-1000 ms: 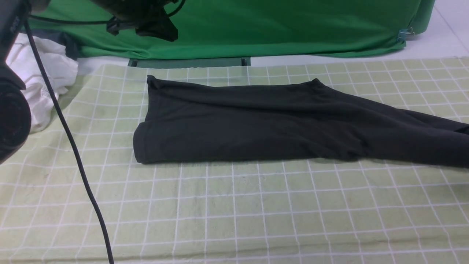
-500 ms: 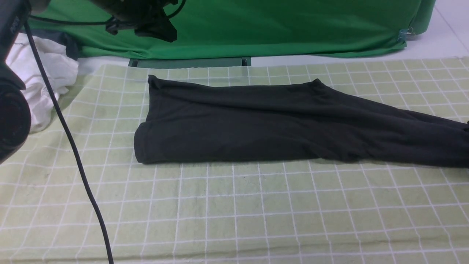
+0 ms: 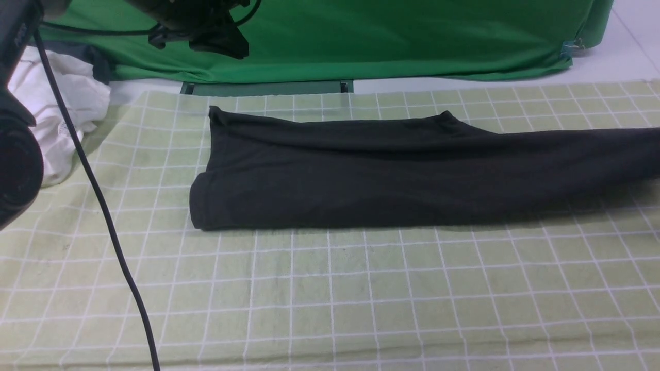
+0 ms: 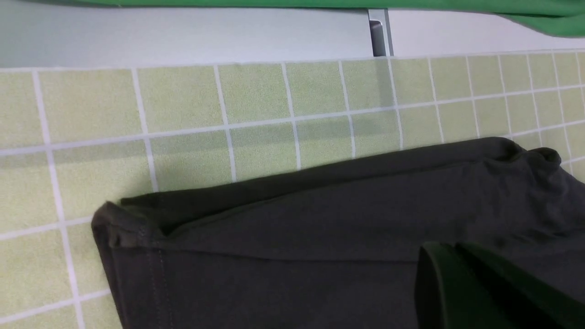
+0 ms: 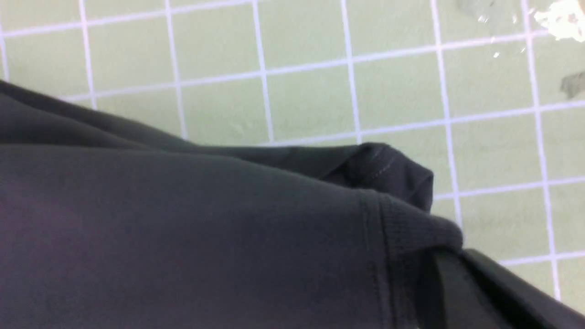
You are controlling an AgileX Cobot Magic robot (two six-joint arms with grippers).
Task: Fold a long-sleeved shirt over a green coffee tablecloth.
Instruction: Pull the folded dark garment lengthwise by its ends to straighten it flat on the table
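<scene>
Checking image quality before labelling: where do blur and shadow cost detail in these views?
Front view: sharp, but the long-sleeved shirt is dark with little fold detail, and a soft shadow falls on the green coffee tablecloth under the sleeve. Left wrist view: the left gripper finger is a dark blur. Right wrist view: the right gripper finger is blurred too.
</scene>
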